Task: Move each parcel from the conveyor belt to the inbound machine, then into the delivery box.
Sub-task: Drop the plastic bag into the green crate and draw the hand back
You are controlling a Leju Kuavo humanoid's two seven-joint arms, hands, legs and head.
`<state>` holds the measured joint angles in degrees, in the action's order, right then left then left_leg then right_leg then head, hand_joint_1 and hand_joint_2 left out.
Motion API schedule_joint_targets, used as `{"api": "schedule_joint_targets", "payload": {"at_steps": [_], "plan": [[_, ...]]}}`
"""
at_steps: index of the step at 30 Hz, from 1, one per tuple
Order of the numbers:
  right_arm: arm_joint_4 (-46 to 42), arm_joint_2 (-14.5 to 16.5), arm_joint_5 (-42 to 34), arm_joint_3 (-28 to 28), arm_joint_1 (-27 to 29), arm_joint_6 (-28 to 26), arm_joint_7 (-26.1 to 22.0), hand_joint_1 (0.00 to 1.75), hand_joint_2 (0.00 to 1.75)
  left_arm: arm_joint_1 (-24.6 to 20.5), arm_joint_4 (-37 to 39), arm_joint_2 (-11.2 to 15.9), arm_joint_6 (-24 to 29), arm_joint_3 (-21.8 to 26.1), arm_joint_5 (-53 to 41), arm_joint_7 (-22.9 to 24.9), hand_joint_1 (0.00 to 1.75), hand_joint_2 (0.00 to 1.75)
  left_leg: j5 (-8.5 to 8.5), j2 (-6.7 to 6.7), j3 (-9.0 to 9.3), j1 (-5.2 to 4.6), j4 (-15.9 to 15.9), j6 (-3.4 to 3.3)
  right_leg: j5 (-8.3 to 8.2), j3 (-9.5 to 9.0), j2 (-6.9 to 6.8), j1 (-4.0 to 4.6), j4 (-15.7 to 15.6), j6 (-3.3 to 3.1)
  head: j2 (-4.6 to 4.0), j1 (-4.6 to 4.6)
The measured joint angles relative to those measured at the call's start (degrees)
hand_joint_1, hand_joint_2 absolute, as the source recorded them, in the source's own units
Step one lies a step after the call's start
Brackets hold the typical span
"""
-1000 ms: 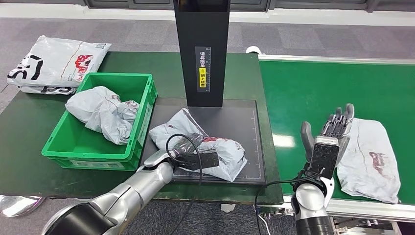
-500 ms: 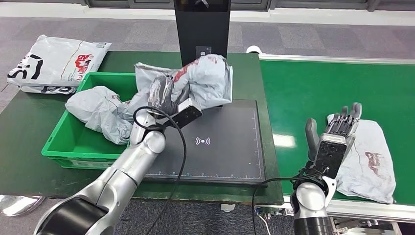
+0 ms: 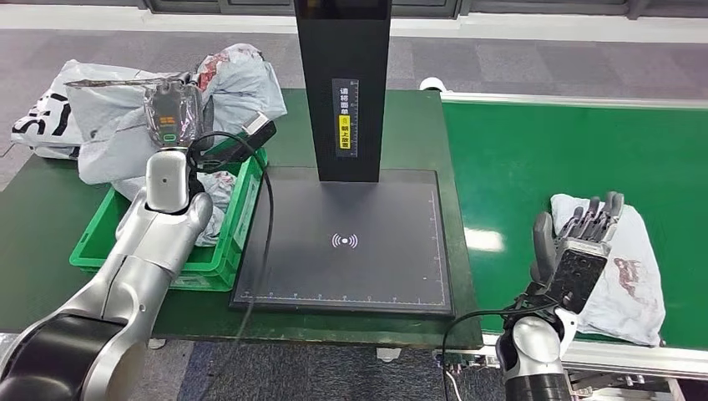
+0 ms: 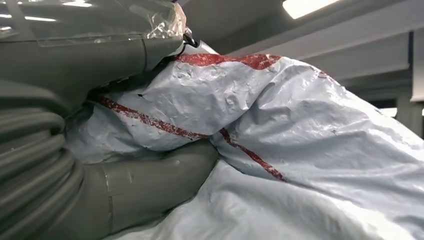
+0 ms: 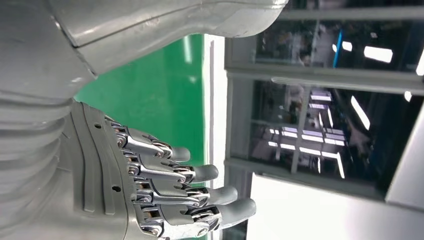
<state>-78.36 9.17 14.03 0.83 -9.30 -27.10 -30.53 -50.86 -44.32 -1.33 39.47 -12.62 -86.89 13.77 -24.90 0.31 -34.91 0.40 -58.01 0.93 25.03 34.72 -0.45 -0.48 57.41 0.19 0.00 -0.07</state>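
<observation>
1. Head view: the left robot hand is gripping a crumpled grey parcel and holding it up in the air over the far end of the green delivery box, which is sitting on the dark green worktop. Another grey parcel in the box is peeking out from behind the arm.
2. Same view: the black inbound machine is standing behind its flat scan pad. The right robot hand is holding nothing, fingers spread and pointing up, hovering beside a flat parcel on the belt lying on the green conveyor belt.
3. Left wrist view: the thick grey thumb is pressing into that grey, red-striped bag, clamped tight on it.
4. Right wrist view: the right one's fingers are sticking out straight, apart, with green belt behind.
</observation>
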Motion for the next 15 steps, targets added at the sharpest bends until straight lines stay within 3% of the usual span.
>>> {"api": "schedule_joint_targets", "payload": {"at_steps": [2, 5, 9, 12, 15], "plan": [[0.75, -0.26, -0.62, 0.16, -0.42, 1.03, 0.11, 0.0, 1.75, -1.19, 5.45, 1.16, -1.49, 0.14, 0.17, 1.73, 1.75, 0.0, 0.01, -0.14, 0.0, 0.0, 0.01, 0.0, 0.03, -0.08, -0.16, -0.01, 0.03, -0.03, 0.0, 0.01], [2.65, -0.38, -0.82, 0.34, -1.8, 2.17, 0.17, 0.0, 1.75, -1.25, 13.12, 3.26, -5.32, 1.31, 2.54, 5.13, 1.75, 0.0, -0.02, 0.18, 0.02, -0.02, 0.02, 0.05, -0.04, 0.01, 0.14, -0.03, 0.06, -0.1, 0.0, 0.02], [4.86, -0.58, -0.03, 0.44, -3.84, 2.38, 0.91, 0.0, 1.75, -0.98, 19.9, 5.67, -9.57, 4.55, 6.0, 6.72, 1.75, 1.75, -0.02, 0.27, 0.01, -0.01, 0.01, 0.07, -0.07, 0.13, 0.28, 0.0, 0.06, -0.15, 0.0, 0.01], [5.69, -0.6, 0.29, 0.65, -4.6, 2.33, 1.21, 0.0, 1.75, -1.07, 22.32, 6.57, -12.32, 6.25, 7.43, 6.52, 1.75, 1.75, -0.01, 0.01, -0.04, 0.01, 0.01, 0.08, 0.0, 0.1, 0.02, 0.03, 0.06, -0.19, 0.0, 0.01], [6.29, -0.64, 0.58, 0.95, -5.23, 2.46, 1.48, 0.0, 1.75, -1.35, 24.66, 6.81, -19.75, 8.74, 10.12, 5.76, 1.75, 1.75, -0.01, -0.03, -0.04, 0.01, 0.01, 0.08, 0.03, 0.09, -0.03, 0.01, 0.07, -0.21, 0.0, 0.02]]}}
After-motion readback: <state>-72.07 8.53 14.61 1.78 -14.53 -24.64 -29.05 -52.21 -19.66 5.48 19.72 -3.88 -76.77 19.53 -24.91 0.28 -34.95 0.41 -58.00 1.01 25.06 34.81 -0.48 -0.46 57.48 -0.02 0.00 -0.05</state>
